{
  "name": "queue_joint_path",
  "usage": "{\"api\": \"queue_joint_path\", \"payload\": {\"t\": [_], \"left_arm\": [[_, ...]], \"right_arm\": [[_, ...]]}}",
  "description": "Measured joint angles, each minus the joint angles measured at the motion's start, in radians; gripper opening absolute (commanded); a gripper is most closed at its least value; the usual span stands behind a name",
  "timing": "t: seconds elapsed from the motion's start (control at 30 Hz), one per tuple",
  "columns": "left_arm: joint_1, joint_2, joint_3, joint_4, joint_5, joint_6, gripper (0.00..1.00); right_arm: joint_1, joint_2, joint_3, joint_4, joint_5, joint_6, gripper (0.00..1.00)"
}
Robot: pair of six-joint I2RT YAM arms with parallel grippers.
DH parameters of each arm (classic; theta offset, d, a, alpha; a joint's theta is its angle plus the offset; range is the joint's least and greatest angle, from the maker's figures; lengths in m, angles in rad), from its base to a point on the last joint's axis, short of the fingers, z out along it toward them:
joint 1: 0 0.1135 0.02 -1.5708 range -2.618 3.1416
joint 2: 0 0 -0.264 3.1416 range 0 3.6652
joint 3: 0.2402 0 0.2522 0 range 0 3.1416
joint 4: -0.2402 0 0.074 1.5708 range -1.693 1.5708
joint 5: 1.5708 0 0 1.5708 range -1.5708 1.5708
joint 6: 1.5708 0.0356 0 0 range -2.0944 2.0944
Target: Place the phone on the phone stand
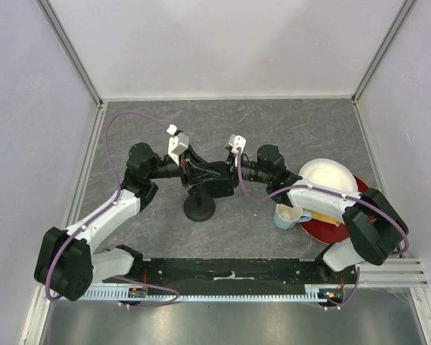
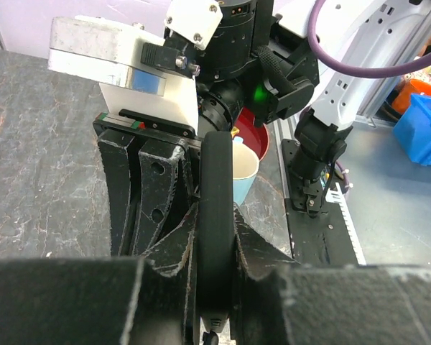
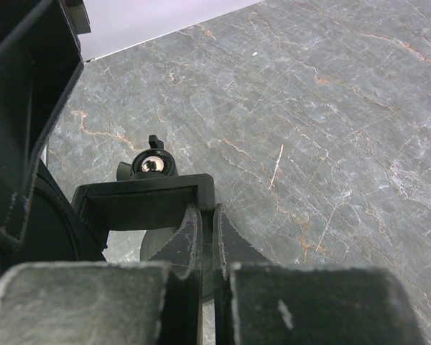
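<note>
**Item 1. Left gripper.** Clamped on the phone. The phone stands edge-on between its fingers, rounded end pointing away from the wrist. The grip falls on the flat faces, probably so that the edges stay free to slide into a cradle.

**Item 2. Right gripper.** Narrow, with the fingers drawn almost together and only a slit between them. It meets the left gripper head-on and sits just beside the phone. Whether it pinches the edge of the stand's head cannot be told. If it does, the likely purpose is to steady the head while the phone goes in.

**Item 3. Phone stand.** Upright, with its disc base on the tabletop directly beneath the point where the two grippers meet. The clamp head, with a shiny ball joint behind it, lies immediately ahead of the right gripper's fingertips. The phone is held aloft at about head height, close to the head, and looks not yet seated.

**Item 4. Light-blue mug and red plate.** These lie past the right gripper's wrist as seen from the left gripper. They are well apart from the stand and take no part in the task.
</note>
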Motion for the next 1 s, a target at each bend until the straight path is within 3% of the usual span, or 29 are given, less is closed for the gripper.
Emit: {"api": "queue_joint_path", "payload": {"t": [0.4, 0.67, 1.0], "left_arm": [[0.024, 0.027, -0.011, 0.036, 0.012, -0.006, 0.02], [0.064, 0.099, -0.019, 0.156, 0.079, -0.101, 0.02], [0.081, 0.109, -0.013, 0.079, 0.077, -0.042, 0.02]], "right_arm": [[0.000, 0.001, 0.000, 0.003, 0.000, 0.005, 0.00], [-0.003, 0.018, 0.011, 0.008, -0.034, 0.002, 0.00], [-0.007, 0.026, 0.025, -0.012, -0.051, -0.006, 0.00]]}}
